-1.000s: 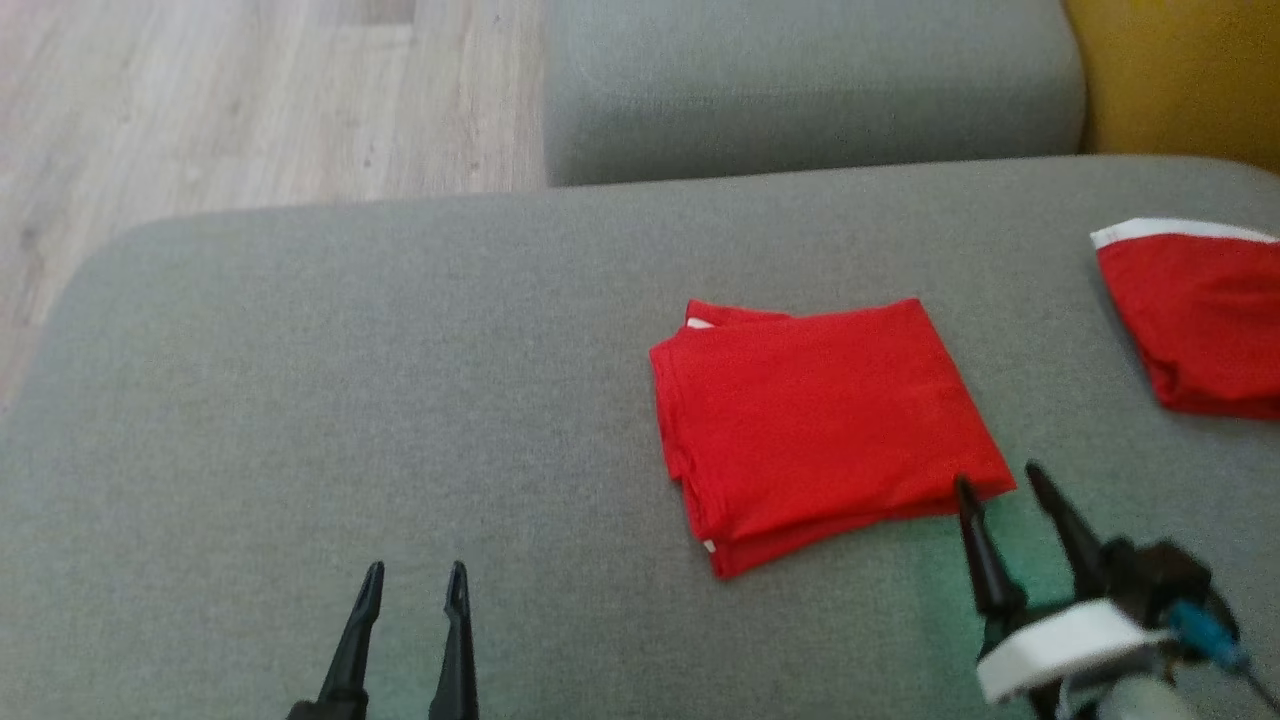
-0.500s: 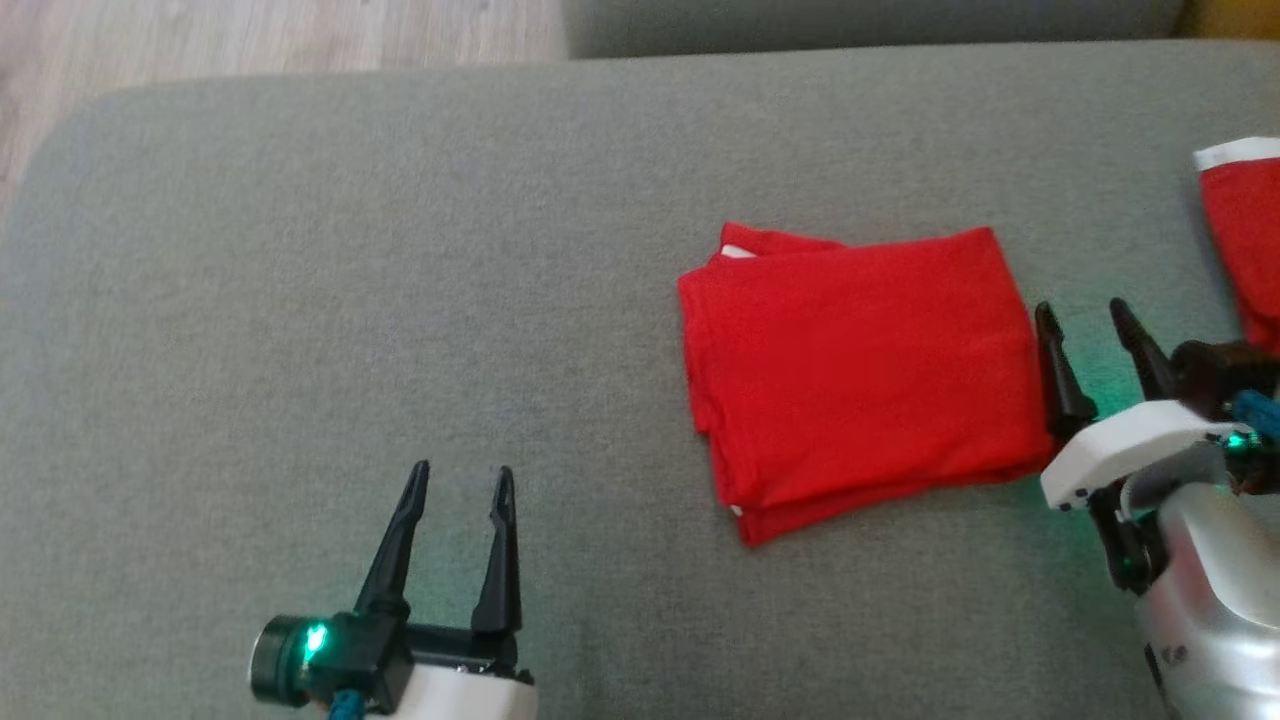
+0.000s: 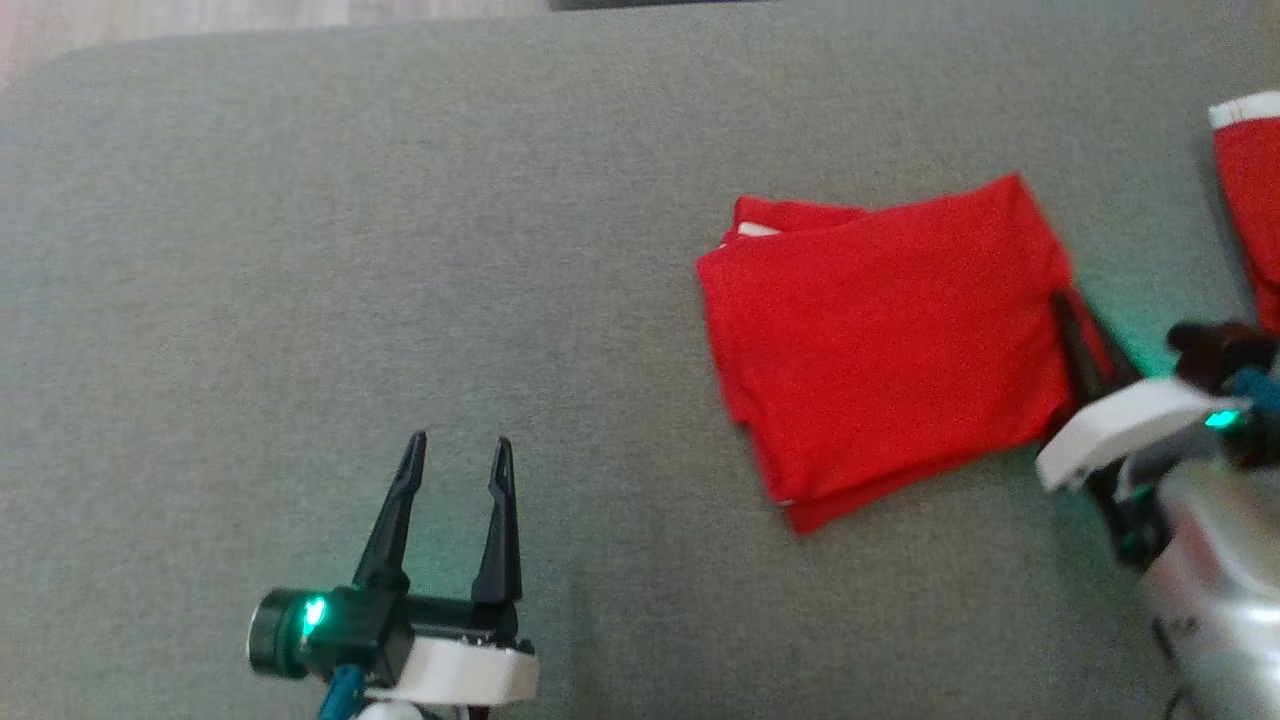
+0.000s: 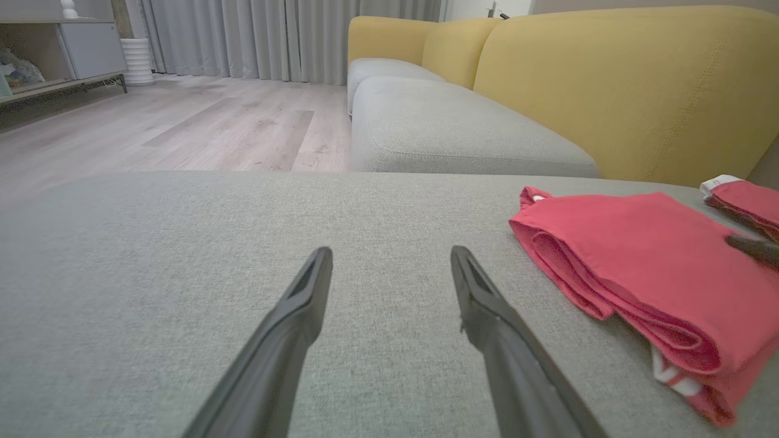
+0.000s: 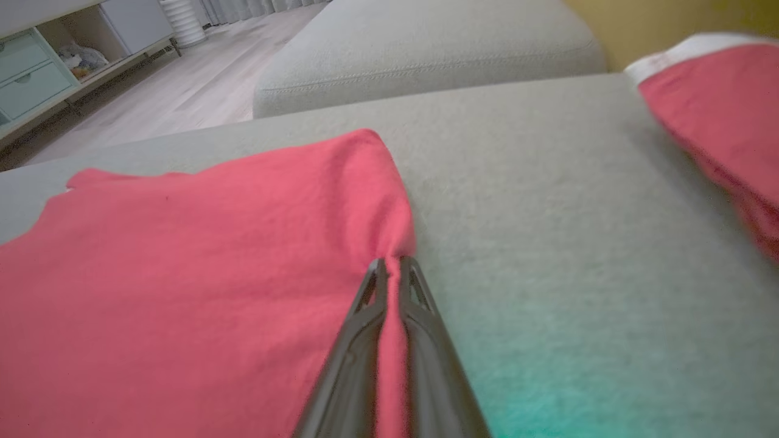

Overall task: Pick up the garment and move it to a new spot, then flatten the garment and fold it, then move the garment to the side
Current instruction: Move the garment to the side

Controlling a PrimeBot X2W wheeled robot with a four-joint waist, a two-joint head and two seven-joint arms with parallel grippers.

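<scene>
where the head view looks down on the grey seat cushion point(image 3: 400, 250), the red garment point(image 3: 880, 340) lies folded flat right of centre, white trim showing at its far left corner. the right gripper point(image 3: 1062, 305) meets the garment's right edge, its dark fingers pressed together on the cloth. the left gripper point(image 3: 458, 445) sits at the lower left, well apart from the garment, its two fingers spread with bare cushion between them. a second red piece point(image 3: 1250, 220) with a white band lies at the right edge, apart from the folded one.

in the left wrist view, the left gripper's fingers stand wide and hold nothing, pointing across the cushion; the garment lies to the right in stacked layers, with one dark fingertip of the right gripper at its far side. behind are a yellow sofa back point(image 4: 608, 79) and a wooden floor point(image 4: 182, 121).

in the right wrist view, the right gripper's fingers are clenched on the garment's edge, a strip of red cloth running between them and puckering at the tips. the second red piece lies at the upper right on the same cushion.
</scene>
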